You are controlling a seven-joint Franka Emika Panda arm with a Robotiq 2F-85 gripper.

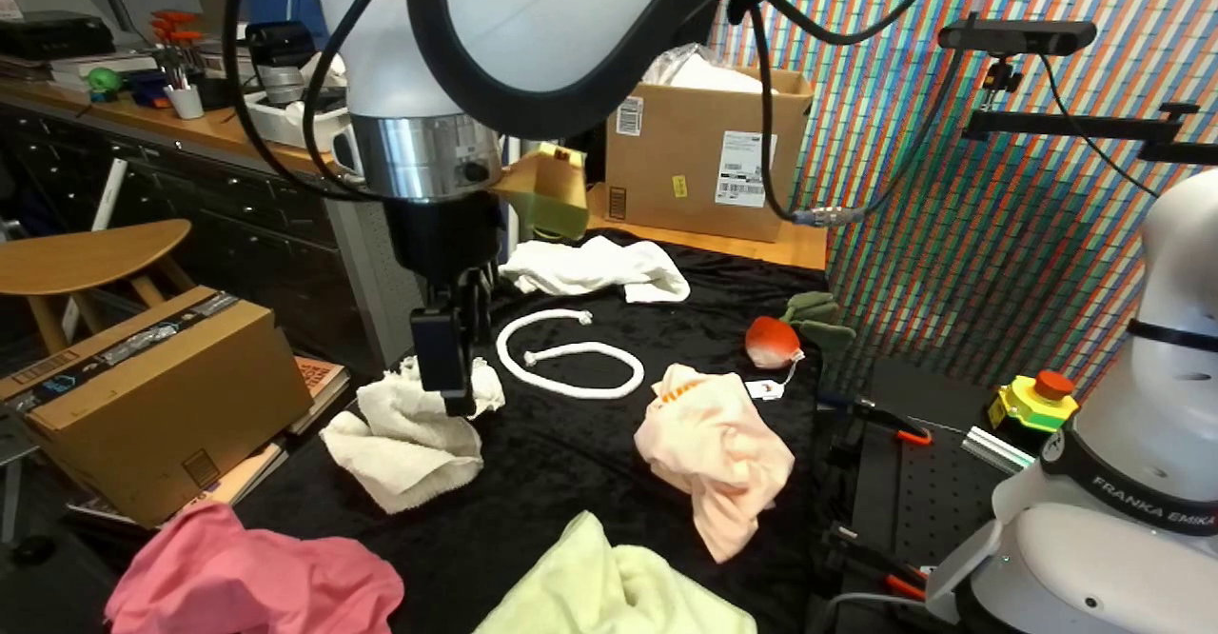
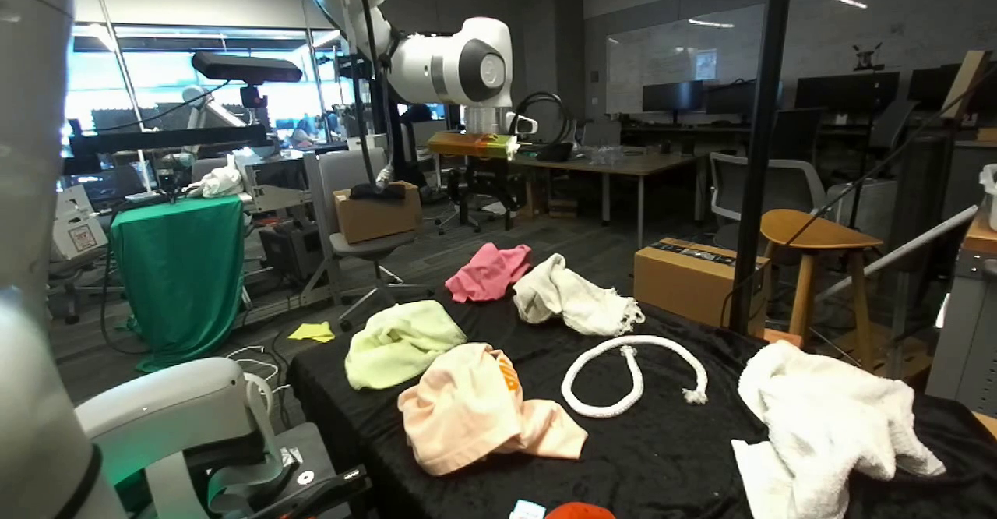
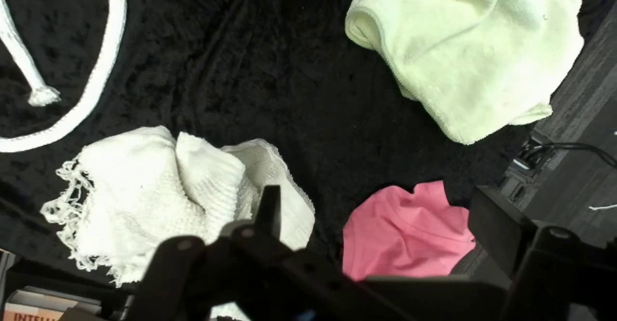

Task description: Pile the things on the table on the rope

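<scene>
The white rope (image 1: 580, 392) lies in an open loop on the black table cloth, with nothing on it; it also shows in the wrist view (image 3: 112, 36). Around it lie a white cloth (image 2: 833, 418), a cream fringed cloth (image 3: 140, 191), a peach cloth (image 1: 714, 444), a yellow-green cloth (image 3: 462, 46) and a pink cloth (image 3: 405, 234). A red toy with green leaves (image 1: 771, 341) sits at the table's side. My gripper (image 3: 376, 200) is open and empty, high above the table; in an exterior view my gripper (image 2: 477, 223) hangs clear of the cloths.
A cardboard box (image 1: 162, 406) stands beside the table. A larger box (image 1: 704, 158) is behind the table's end. The robot's base (image 1: 1075, 539) and a yellow emergency stop (image 1: 1032, 406) are at the opposite side. A dark pole (image 2: 759, 145) rises by the table.
</scene>
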